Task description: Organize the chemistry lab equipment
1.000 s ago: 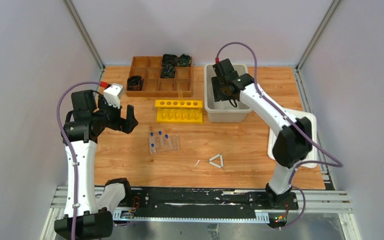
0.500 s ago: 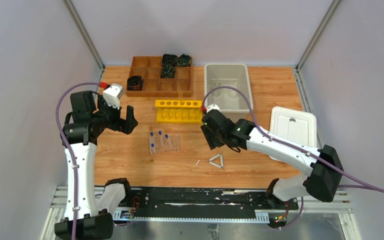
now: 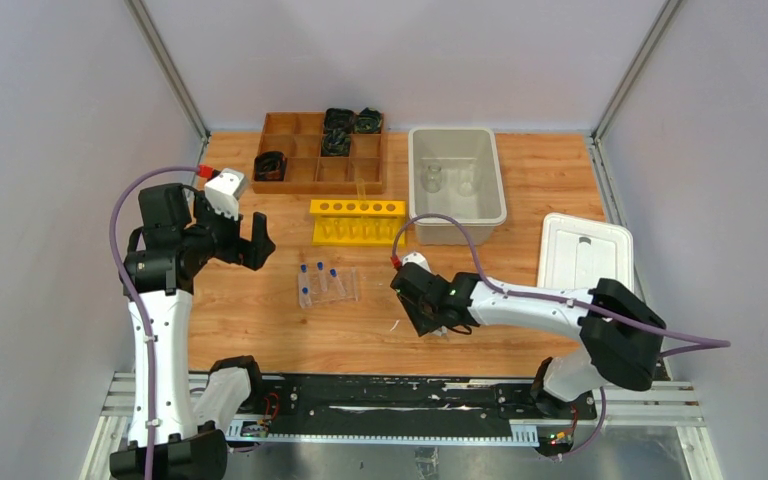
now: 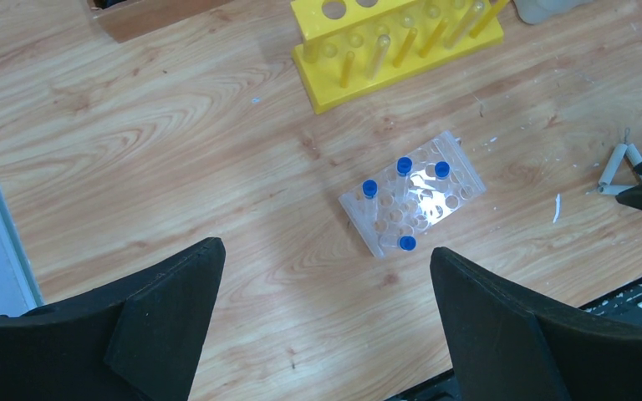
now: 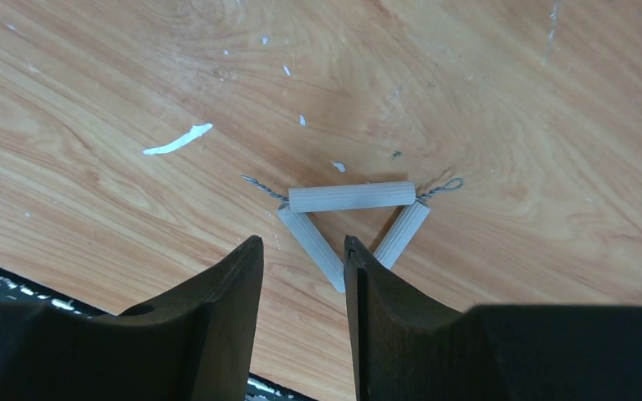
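Note:
The white triangle point(image 5: 351, 197) lies flat on the wooden table. My right gripper point(image 5: 301, 246) hangs low right over it point(image 3: 426, 312), jaws open by a narrow gap, with one side of the triangle running toward the gap; nothing is held. Small blue-capped tubes stand in a clear rack point(image 3: 326, 284), also in the left wrist view point(image 4: 410, 200). My left gripper point(image 4: 326, 251) is wide open and empty, raised left of that rack point(image 3: 237, 240). Two clear glass vessels point(image 3: 432, 180) sit in the grey bin point(image 3: 501, 190). Thin tubes stand in the yellow rack point(image 3: 358, 222). No white round dish shows.
The brown divided tray point(image 3: 305, 150) with black coiled items stands at the back left. A white lid point(image 3: 585, 262) lies at the right. Small white flecks point(image 5: 177, 139) lie on the table near the triangle. The table's front edge is just below the right gripper.
My right arm has swung from the grey bin down to the front of the table and now sits over the white triangle. The left arm has not moved.

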Available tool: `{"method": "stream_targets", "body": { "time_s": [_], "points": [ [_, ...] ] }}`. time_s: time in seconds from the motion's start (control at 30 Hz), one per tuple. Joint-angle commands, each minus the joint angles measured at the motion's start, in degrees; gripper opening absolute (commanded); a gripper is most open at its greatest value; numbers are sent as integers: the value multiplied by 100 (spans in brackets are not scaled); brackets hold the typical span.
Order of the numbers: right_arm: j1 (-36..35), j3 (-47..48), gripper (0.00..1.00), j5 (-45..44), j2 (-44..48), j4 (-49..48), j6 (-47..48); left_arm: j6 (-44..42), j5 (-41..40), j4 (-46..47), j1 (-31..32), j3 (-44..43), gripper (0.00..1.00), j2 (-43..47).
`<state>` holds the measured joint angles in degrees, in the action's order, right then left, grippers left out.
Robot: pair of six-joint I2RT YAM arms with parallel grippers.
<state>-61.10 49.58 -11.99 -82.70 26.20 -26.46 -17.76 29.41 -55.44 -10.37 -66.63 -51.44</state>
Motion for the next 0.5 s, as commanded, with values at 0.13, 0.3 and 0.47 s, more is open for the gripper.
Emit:
{"method": "stream_targets", "body": {
  "time_s": [0.13, 0.3, 0.47],
  "points": [
    [-86, -602, 39, 137, -246, -533, -296, -56, 16, 16, 2, -164, 100, 50],
    [-116, -937, 34, 237, -269, -767, -391, -18, 15, 16, 1, -136, 100, 20],
    [-165, -1044, 16, 365, -209, -763, -450, 2, -18, 16, 0, -131, 100, 34]
  ]
}}
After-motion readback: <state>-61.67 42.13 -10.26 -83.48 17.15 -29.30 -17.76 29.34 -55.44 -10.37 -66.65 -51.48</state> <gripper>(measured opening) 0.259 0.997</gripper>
